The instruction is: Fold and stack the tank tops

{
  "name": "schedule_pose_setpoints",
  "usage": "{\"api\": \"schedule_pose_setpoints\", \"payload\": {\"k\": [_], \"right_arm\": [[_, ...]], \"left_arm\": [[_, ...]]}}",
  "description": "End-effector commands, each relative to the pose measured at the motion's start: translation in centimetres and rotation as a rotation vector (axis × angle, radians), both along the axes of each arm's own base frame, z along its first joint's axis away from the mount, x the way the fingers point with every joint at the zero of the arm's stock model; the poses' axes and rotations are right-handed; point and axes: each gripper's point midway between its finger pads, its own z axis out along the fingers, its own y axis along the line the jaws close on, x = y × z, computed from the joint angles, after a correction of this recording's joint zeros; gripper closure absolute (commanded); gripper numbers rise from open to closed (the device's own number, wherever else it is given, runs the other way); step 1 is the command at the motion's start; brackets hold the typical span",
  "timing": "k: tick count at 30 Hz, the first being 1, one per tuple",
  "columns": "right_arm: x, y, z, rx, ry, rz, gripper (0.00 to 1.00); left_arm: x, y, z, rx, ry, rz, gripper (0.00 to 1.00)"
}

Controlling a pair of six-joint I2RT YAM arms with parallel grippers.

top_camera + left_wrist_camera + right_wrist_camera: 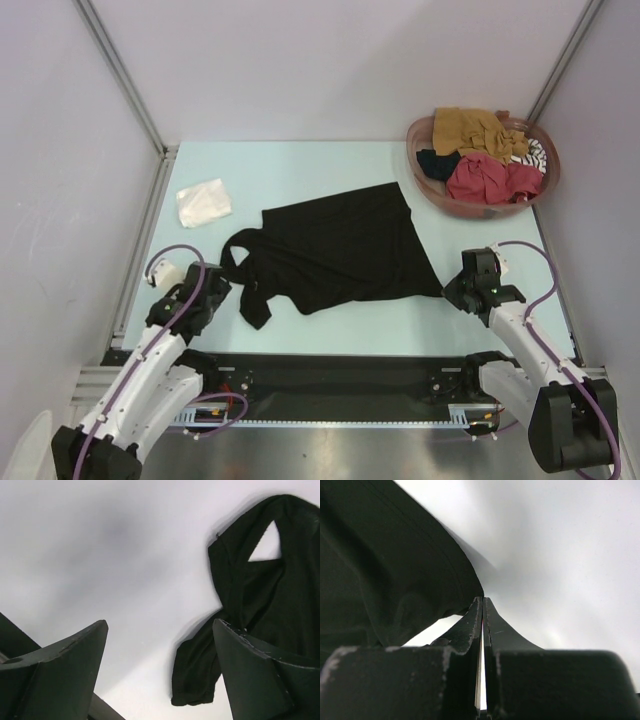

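A large black tank top [340, 245] lies spread on the pale table, its straps toward the left. My left gripper [218, 292] is open just left of the lower strap. In the left wrist view that strap's end [197, 680] lies on the table between the spread fingers of the left gripper [160, 627], close to the right finger [260, 675]. My right gripper [450, 290] is shut at the top's right hem corner. In the right wrist view the black cloth [380, 570] runs into the closed tips of the right gripper [482, 600] and hangs lifted off the table. A folded white tank top [203, 202] lies at the back left.
A round reddish-brown basket [413, 150] at the back right holds mustard [470, 130], red [485, 180], striped [535, 152] and black [435, 163] garments. Metal frame posts and grey walls close in the table on both sides.
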Motion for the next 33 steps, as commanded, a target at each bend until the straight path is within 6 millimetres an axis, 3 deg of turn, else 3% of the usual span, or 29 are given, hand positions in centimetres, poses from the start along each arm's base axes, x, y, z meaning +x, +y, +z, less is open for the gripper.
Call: {"api": "schedule_pose_setpoints", "payload": {"k": [1, 2, 3, 4, 6, 15, 19, 22, 24, 28, 31, 32, 33], "right_arm": [[0.2, 0.1, 0.2, 0.008, -0.019, 0.007, 1.0], [0.1, 0.1, 0.2, 0.007, -0.017, 0.008, 1.0], [0.2, 0.1, 0.2, 0.006, -0.017, 0.009, 1.0], [0.3, 0.1, 0.2, 0.008, -0.02, 0.01, 1.0], [0.3, 0.2, 0.2, 0.014, -0.021, 0.013, 1.0], [0.3, 0.2, 0.1, 0.016, -0.013, 0.012, 1.0], [0.4, 0.3, 0.1, 0.021, -0.016, 0.014, 1.0], [0.5, 0.4, 0.3, 0.024, -0.019, 0.013, 1.0], [0.5, 0.4, 0.4, 0.025, -0.02, 0.014, 1.0], [0.5, 0.3, 0.5, 0.02, -0.023, 0.014, 1.0], [0.4, 0.3, 0.4, 0.021, -0.022, 0.013, 1.0], [0.4, 0.3, 0.4, 0.02, -0.02, 0.015, 1.0], [0.5, 0.3, 0.5, 0.02, -0.023, 0.013, 1.0]], "left_arm": [[1.7, 0.0, 2.6, -0.02, -0.118, -0.004, 0.07], [2.4, -1.0, 2.0, 0.028, -0.1, -0.169, 0.04], [3.5, -3.7, 2.4, -0.053, -0.133, -0.289, 0.04], [3.4, -4.8, 1.6, -0.083, -0.072, -0.334, 0.03], [3.1, -5.5, 1.0, -0.057, -0.009, -0.382, 0.03], [0.2, -13.5, -1.5, -0.053, 0.1, -0.622, 0.08], [-0.7, -13.4, -2.9, 0.038, 0.184, -0.626, 0.08], [-1.5, -12.1, -4.8, 0.076, 0.256, -0.559, 0.06], [-1.9, -11.3, -5.3, 0.103, 0.28, -0.531, 0.11], [-1.6, -10.6, -4.9, 0.086, 0.246, -0.464, 0.3], [-1.3, -9.9, -5.5, 0.035, 0.234, -0.451, 0.63], [-1.5, -9.4, -5.9, 0.019, 0.23, -0.443, 0.91], [-1.4, -8.9, -6.0, -0.016, 0.23, -0.41, 1.0]]}}
